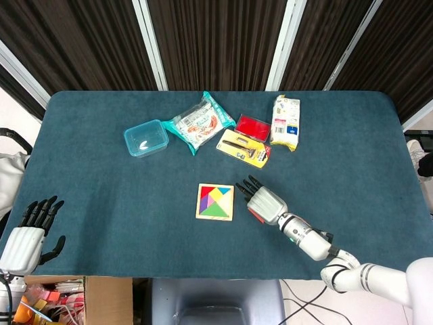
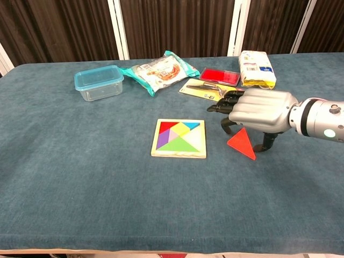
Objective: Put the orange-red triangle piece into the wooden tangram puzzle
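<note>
The orange-red triangle (image 2: 242, 145) lies flat on the blue cloth, just right of the wooden tangram puzzle (image 2: 179, 138), which holds several coloured pieces and one pale bare slot at its right side. My right hand (image 2: 258, 110) hovers palm-down right over the triangle, fingers apart and pointing toward the puzzle, thumb tip down beside the piece. From the head view this right hand (image 1: 260, 201) covers most of the triangle (image 1: 254, 214), next to the puzzle (image 1: 215, 202). Off the table's near left corner, my left hand (image 1: 30, 233) stays spread and holds nothing.
Along the far side sit a blue lidded container (image 1: 145, 137), a snack bag (image 1: 198, 122), a red box (image 1: 252, 126), a yellow carded razor pack (image 1: 244, 148) and a white-yellow packet (image 1: 286, 122). A cardboard box (image 1: 61, 298) stands below the near left edge.
</note>
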Motion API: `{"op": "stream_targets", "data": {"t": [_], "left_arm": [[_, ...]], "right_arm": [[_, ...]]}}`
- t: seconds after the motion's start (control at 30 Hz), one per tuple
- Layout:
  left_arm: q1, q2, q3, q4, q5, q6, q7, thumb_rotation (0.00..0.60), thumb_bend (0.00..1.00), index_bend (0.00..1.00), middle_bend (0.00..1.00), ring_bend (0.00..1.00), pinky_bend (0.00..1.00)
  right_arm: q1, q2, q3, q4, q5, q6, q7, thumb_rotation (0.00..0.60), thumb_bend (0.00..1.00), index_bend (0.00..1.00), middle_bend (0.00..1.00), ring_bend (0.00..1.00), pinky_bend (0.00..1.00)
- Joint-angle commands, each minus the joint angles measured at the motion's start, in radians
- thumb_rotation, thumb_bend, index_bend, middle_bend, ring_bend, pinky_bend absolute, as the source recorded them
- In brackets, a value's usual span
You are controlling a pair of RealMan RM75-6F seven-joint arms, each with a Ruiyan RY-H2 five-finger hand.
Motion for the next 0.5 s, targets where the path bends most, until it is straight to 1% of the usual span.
{"op": "stream_targets", "data": {"t": [0.03, 0.1, 0.37, 0.5], "left_arm": [[0.001, 0.001, 0.002, 0.001, 0.003, 0.002, 0.000, 0.600, 0.45, 0.00, 0.00, 0.00, 0.06], [0.002, 0.001, 0.002, 0.000, 0.004, 0.003, 0.000, 0.600, 0.45, 0.00, 0.00, 0.00, 0.06], [0.001, 0.000, 0.002, 0.000, 0.002, 0.000, 0.004, 0.600, 0.45, 0.00, 0.00, 0.00, 0.06], [0.001, 0.001, 0.003, -0.002, 0.003, 0.001, 0.003, 0.600, 0.46, 0.00, 0.00, 0.00, 0.06]], "right_arm": [[0.005, -0.006, -0.006, 0.007, 0.008, -0.003, -0.007, 0.600, 0.37, 0.51, 0.00, 0.00, 0.00], [0.007, -0.010, -0.011, 0.012, 0.014, -0.004, -0.010, 0.600, 0.38, 0.53, 0.00, 0.00, 0.00], [0.013, -0.021, -0.023, 0.022, 0.030, 0.009, -0.019, 0.600, 0.39, 0.57, 0.00, 0.00, 0.00], [0.015, -0.026, -0.028, 0.027, 0.033, 0.016, -0.025, 0.600, 0.44, 0.63, 0.03, 0.00, 0.00]]}}
